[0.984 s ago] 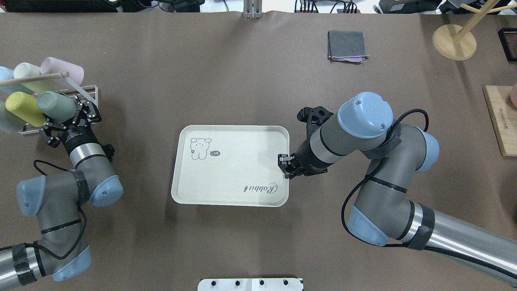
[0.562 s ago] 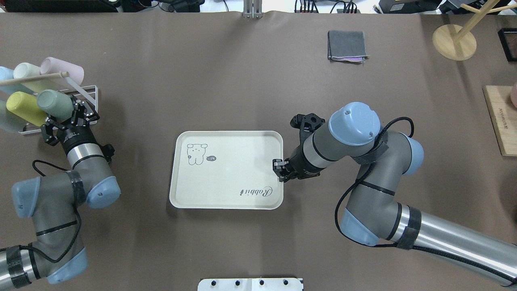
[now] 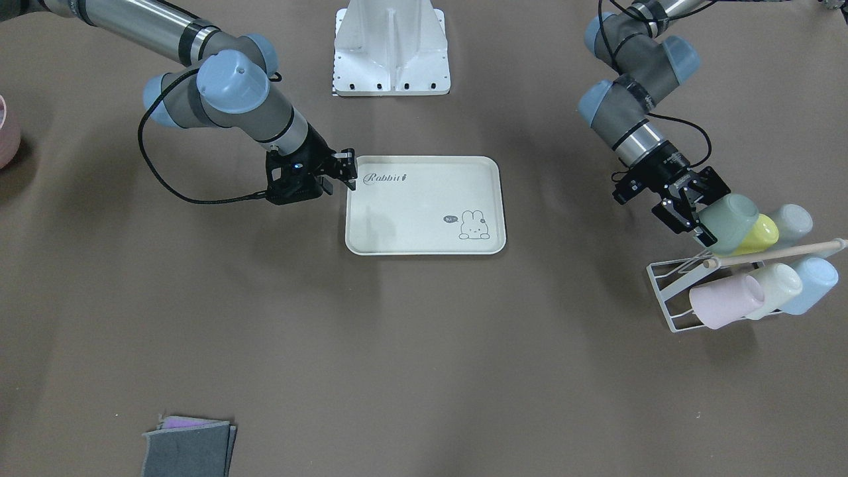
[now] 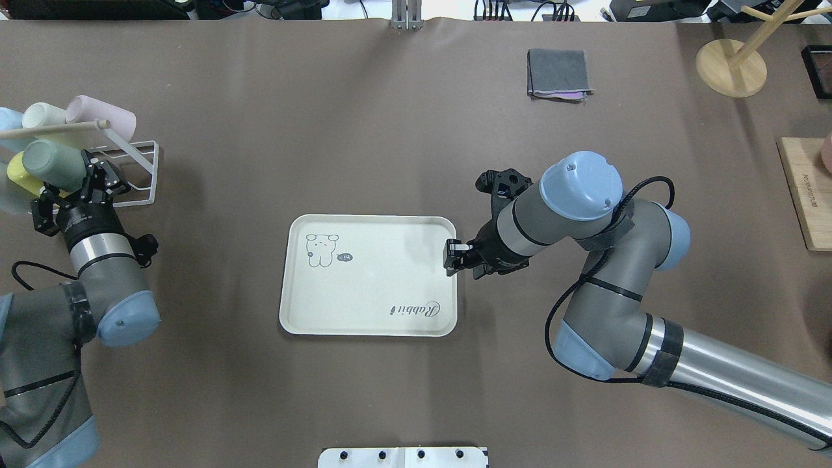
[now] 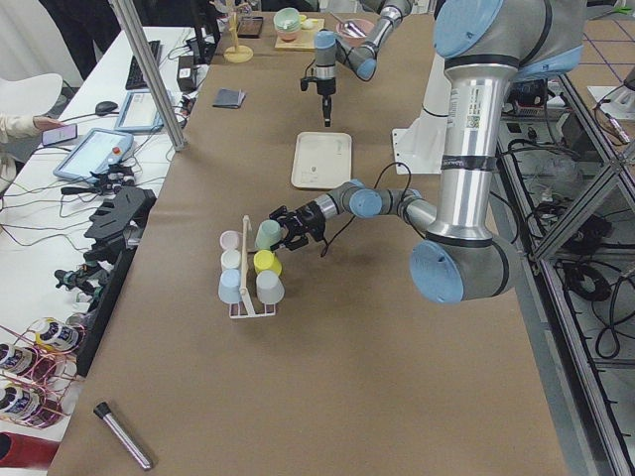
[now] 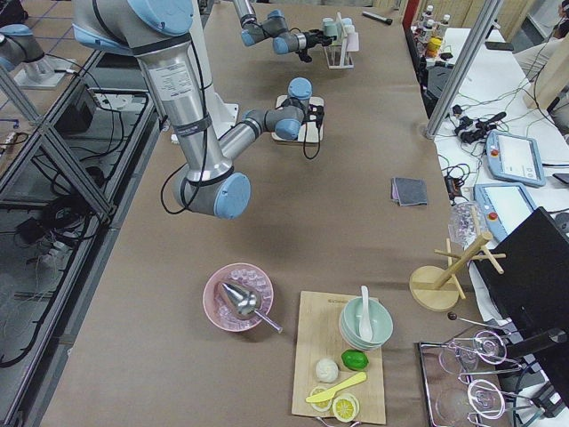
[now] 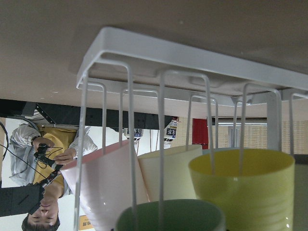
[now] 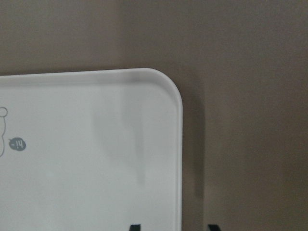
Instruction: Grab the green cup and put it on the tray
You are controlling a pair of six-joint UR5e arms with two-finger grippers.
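The green cup (image 4: 49, 162) lies on its side at the white wire rack (image 3: 660, 297) at the table's left end, over the yellow-green cup (image 3: 762, 232). My left gripper (image 4: 73, 185) has its fingers on either side of the cup's mouth end and is shut on it; the cup's rim fills the bottom of the left wrist view (image 7: 168, 216). The cream tray (image 4: 364, 305) with "Rabbit" script lies flat at mid-table. My right gripper (image 4: 452, 255) is open at the tray's right edge, its tips straddling the rim (image 8: 181, 159).
The rack also holds pink (image 4: 101, 112), cream and pale blue cups under a wooden rod. A folded grey cloth (image 4: 559, 73), a wooden stand (image 4: 731, 68) and a wooden board (image 4: 806, 195) lie at the far right. The white robot base plate (image 4: 403, 457) is at the near edge.
My left gripper and the green cup moved left together, over the yellow-green cup. The tray was lowered onto the table; my right gripper shifted along its right edge.
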